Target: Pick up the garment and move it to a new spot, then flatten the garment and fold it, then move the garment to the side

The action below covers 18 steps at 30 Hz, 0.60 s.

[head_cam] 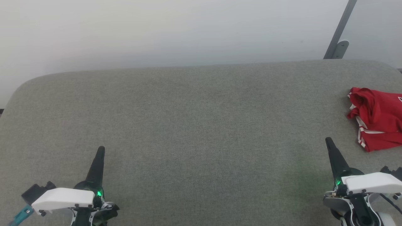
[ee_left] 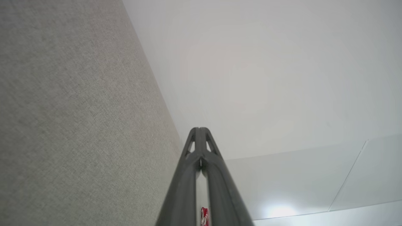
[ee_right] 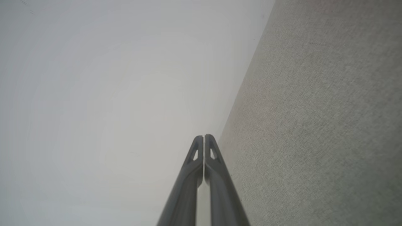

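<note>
At the near edge of a grey fabric-covered table (head_cam: 201, 125), the left gripper (head_cam: 101, 148) and right gripper (head_cam: 328, 139) rest with fingers pressed together, gripping nothing, one toward each corner, both pointing at the pale wall (head_cam: 157, 28). It reads as a parked stance, arms kept wide of the middle, where flattening and folding would need room. The garment (head_cam: 377, 122), red with striped trim, lies bunched at the table's right side, near the right gripper but apart from it, partly cut off by the frame.

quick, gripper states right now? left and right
Left gripper: closed, holding nothing.
Right gripper: closed, holding nothing; the garment lies apart from it.
</note>
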{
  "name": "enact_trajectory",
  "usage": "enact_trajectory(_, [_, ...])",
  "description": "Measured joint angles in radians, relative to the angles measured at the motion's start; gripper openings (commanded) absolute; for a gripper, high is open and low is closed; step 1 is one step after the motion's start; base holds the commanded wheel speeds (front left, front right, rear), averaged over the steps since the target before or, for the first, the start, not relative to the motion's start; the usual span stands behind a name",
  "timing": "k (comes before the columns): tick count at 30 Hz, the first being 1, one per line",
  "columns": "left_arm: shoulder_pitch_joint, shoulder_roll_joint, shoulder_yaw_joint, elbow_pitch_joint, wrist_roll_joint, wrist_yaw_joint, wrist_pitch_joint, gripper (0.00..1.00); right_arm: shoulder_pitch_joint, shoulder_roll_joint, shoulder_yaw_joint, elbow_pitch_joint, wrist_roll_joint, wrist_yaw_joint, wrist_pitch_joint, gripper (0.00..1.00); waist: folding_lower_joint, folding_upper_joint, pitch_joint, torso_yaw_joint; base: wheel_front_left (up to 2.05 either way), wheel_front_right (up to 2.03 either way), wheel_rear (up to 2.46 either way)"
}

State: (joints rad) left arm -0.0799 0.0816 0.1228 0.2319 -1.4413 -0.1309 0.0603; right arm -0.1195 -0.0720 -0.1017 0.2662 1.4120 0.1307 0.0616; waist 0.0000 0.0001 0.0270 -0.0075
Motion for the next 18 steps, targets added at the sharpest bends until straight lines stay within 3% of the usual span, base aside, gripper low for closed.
enact_trajectory(18, [-0.012,-0.021,-0.005,0.008,-0.108,0.0,0.035,0.0,0.006,0.012,-0.007,-0.011,0.124,0.0,0.031,0.0,0.0,0.0,-0.014,0.005,0.0,0.0,0.0])
